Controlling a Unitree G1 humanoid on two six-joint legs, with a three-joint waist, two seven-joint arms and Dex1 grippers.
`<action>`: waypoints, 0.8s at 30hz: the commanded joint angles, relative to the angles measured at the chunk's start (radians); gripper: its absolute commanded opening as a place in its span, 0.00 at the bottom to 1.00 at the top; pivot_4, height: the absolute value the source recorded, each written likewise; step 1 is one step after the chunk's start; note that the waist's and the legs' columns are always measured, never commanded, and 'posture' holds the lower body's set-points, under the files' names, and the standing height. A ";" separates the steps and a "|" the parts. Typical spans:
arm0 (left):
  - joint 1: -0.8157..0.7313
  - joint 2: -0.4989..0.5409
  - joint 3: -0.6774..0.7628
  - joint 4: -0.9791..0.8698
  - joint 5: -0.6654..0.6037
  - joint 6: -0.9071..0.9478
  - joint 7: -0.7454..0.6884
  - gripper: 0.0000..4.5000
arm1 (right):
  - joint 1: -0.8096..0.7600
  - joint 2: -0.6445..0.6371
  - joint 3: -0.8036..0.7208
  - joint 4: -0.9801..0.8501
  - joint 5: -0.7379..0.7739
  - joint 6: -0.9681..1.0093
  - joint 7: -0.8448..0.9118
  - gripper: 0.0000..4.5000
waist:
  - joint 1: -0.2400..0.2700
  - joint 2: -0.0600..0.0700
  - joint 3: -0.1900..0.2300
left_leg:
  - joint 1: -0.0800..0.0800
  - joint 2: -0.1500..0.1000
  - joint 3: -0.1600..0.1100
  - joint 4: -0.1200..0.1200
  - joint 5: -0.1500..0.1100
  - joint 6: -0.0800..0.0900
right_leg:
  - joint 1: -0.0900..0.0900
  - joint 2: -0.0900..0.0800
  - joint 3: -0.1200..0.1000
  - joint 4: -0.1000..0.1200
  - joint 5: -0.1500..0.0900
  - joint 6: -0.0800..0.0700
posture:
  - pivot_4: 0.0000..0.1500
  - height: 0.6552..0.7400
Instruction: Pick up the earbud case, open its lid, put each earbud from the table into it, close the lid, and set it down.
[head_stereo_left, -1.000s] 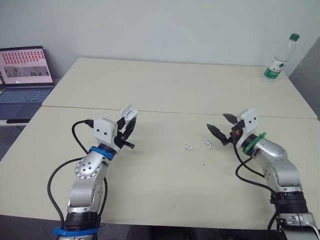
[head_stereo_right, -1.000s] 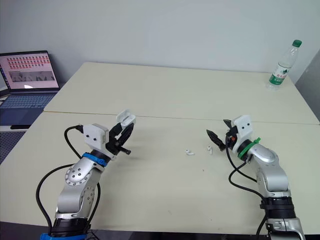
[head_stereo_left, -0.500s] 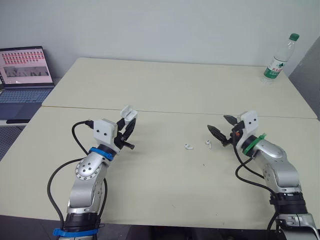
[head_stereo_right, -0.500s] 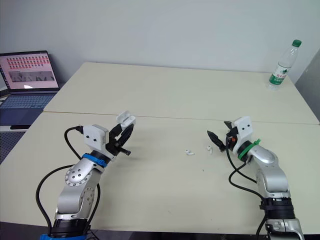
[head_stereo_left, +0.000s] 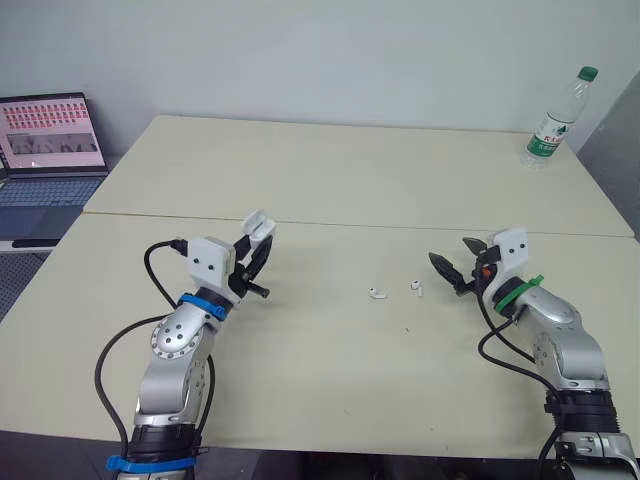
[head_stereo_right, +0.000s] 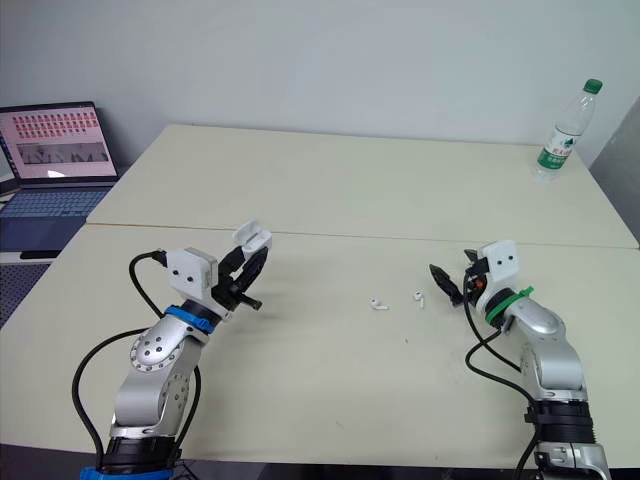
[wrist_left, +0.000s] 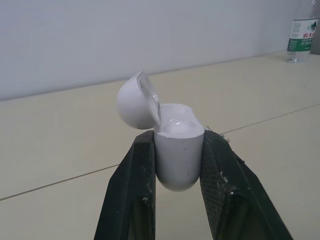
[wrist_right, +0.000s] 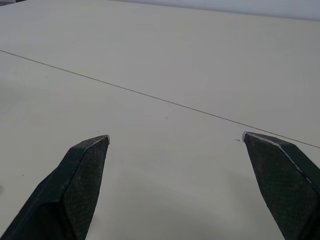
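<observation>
Two steps look done and the rest are open. The earbud case (wrist_left: 177, 155) is off the table (head_stereo_left: 330, 380), clamped by its lower body between the black fingers of the left gripper (head_stereo_left: 254, 252). Its lid (wrist_left: 135, 102) is tipped back on the hinge, so the mouth of the case is uncovered. From the left wrist view the wells look empty, though I cannot see down into them fully.

Both earbuds lie loose on the table, side by side and slightly apart. One earbud (head_stereo_left: 376, 294) is closer to the case and the other earbud (head_stereo_left: 416, 287) sits at its 3 o'clock. The held case is well apart from them, at about their 9 o'clock.

The right gripper (head_stereo_left: 450, 252) hovers near the pair at about their 3 o'clock, with its pincer spread wide and nothing in it. Its wrist view shows bare tabletop between the tips.

Left to do, by my reading: pick each earbud, seat it in the case, shut the lid and set the case down. A water bottle (head_stereo_left: 553, 120) stands at the table's 1 o'clock corner, clear of the work.
</observation>
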 joint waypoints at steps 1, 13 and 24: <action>-0.014 0.005 0.000 -0.010 -0.010 -0.011 -0.004 0.19 | -0.001 -0.015 -0.027 -0.011 0.006 -0.014 -0.007 0.99 | 0.000 0.000 0.000 | 0.000 0.000 0.000 0.000 0.000 0.000 | 0.000 0.000 0.000 0.000 0.000 0.000 | 1.00 1.00; -0.017 0.006 0.002 -0.007 -0.011 -0.014 -0.007 0.19 | 0.002 -0.013 -0.026 -0.010 0.002 -0.019 -0.012 0.99 | 0.000 0.000 0.000 | 0.000 0.000 0.000 0.000 0.000 0.000 | 0.000 0.000 0.000 0.000 0.000 0.000 | 1.00 1.00; -0.021 0.006 0.001 -0.005 -0.012 -0.012 -0.012 0.19 | 0.011 -0.014 -0.026 -0.017 0.003 -0.022 -0.017 0.99 | 0.000 0.000 0.000 | 0.000 0.000 0.000 0.000 0.000 0.000 | 0.000 0.000 0.000 0.000 0.000 0.000 | 1.00 1.00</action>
